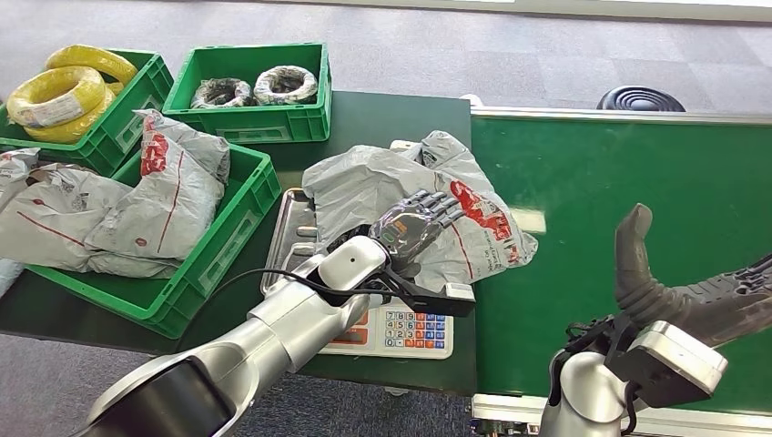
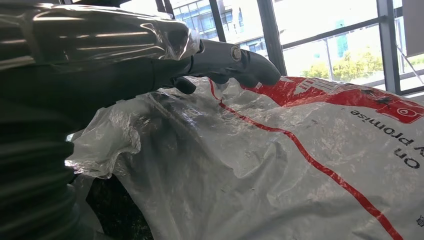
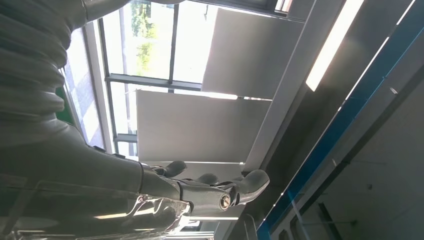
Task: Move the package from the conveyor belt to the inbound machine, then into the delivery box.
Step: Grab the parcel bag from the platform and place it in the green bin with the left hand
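A grey plastic package with red print lies crumpled on the metal tray of the inbound machine, one end reaching over onto the green conveyor belt. My left hand lies over the top of the package, fingers laid across it and open over the plastic. In the left wrist view the thumb lies along the package, which bulges close against the palm. My right hand hovers above the belt's near right part, holding nothing, its thumb raised and its fingers apart.
The machine's keypad sits at the table's front edge under my left wrist. A green crate holding grey packages stands left of the machine. Two green crates at the back hold yellow cable coils and dark coils.
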You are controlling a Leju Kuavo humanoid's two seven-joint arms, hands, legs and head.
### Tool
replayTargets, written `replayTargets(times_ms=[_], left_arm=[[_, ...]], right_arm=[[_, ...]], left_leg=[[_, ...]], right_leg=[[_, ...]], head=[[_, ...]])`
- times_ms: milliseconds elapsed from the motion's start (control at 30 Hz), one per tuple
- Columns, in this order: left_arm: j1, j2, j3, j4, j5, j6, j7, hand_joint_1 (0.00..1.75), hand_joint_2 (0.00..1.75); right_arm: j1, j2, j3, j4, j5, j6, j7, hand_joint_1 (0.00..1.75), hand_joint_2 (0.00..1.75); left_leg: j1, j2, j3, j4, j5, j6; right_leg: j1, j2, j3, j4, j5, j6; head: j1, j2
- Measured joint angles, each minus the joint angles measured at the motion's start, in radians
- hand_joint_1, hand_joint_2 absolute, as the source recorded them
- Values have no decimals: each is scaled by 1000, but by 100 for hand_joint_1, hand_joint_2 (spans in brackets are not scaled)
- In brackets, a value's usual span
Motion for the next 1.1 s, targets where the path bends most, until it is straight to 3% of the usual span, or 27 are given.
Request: replayTargets(times_ms=[1100], left_arm=[[0,0,0,0,0,0,0,0,175]], right_arm=[[0,0,0,0,0,0,0,0,175]], left_leg=[[0,0,0,0,0,0]], right_leg=[[0,0,0,0,0,0]], head=[[0,0]])
